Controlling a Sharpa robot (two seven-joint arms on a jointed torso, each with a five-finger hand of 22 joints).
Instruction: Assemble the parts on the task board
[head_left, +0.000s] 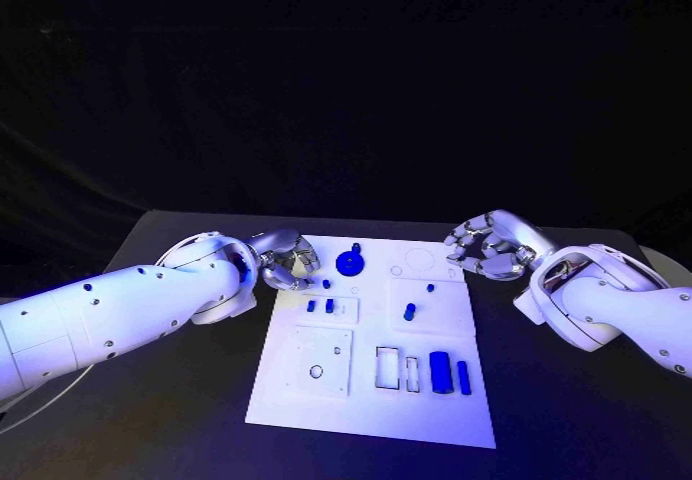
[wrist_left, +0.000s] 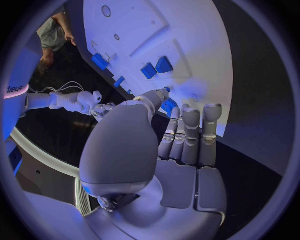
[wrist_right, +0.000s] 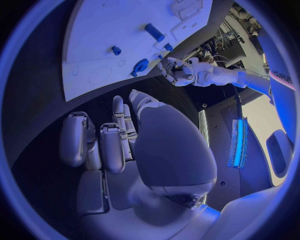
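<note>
The white task board lies in the middle of the black table. A round blue part stands near its far edge, two small blue parts lie left of centre, two blue pegs stand right of centre, and two blue blocks sit by the slots near the front. My left hand hovers at the board's far left corner, a little short of the round part, holding nothing. My right hand hangs off the far right corner, fingers loosely bent and empty. The board lies beyond its fingers.
Dark tabletop surrounds the board on both sides. Rectangular slots and a raised plate with a hole sit on the board's near half. Circular outlines mark its far right corner.
</note>
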